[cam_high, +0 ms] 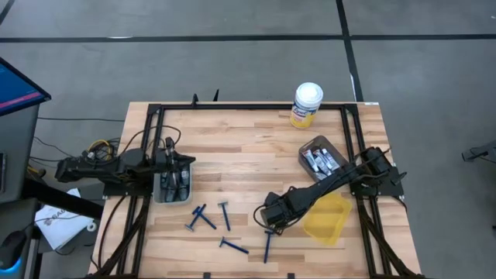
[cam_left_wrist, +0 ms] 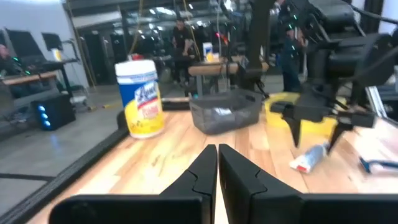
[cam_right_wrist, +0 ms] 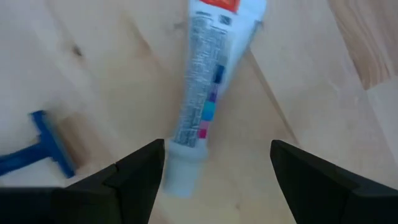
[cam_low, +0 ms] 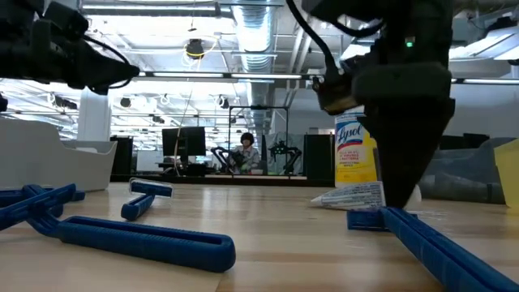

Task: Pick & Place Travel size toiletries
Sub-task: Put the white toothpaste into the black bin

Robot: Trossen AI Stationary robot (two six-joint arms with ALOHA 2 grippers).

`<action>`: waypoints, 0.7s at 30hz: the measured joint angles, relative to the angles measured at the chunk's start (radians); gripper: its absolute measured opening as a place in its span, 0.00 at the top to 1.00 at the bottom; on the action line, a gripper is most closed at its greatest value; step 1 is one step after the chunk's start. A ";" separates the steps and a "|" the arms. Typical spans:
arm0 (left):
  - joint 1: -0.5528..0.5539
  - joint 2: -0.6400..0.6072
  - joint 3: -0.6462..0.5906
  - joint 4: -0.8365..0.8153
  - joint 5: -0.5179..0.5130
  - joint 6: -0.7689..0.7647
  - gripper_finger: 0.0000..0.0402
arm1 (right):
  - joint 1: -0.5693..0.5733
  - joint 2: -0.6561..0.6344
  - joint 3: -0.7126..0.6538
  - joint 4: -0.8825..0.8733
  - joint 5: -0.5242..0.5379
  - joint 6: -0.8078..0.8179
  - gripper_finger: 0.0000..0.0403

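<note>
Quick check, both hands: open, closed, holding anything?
Left hand: closed, holding nothing, over the left grey bin.
Right hand: open, empty, straddling a toothpaste tube on the table, not yet gripping it.

Grey concrete floor (cam_high: 232,54) all round, crossed by dark seam lines. Wooden butcher-block surface (cam_high: 248,147) in a black metal frame. Cables (cam_high: 97,147) trail off one side, near a sheet of paper (cam_high: 58,225) on the floor. Corner of a blue screen (cam_high: 15,85) at the edge.

Beyond the surface: open industrial hall, exposed ceiling with silver ducting (cam_low: 259,32) and long strip lights (cam_low: 235,75). A hanging yellow lamp (cam_low: 194,49). Far back, a seated person (cam_low: 246,150) at a desk with dark monitors (cam_low: 182,144). Second workbench (cam_left_wrist: 217,67) farther off, with clutter on it I cannot make out.
</note>
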 joint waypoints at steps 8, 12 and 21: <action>0.000 0.096 0.000 -0.002 0.000 0.000 0.97 | -0.005 0.000 -0.005 0.004 -0.003 -0.011 0.29; 0.000 0.059 0.000 -0.002 0.000 0.000 0.97 | -0.010 0.000 -0.005 0.021 0.000 -0.036 0.29; -0.011 -0.041 -0.001 0.038 -0.008 0.000 0.97 | -0.018 0.000 -0.006 0.013 -0.049 -0.070 0.50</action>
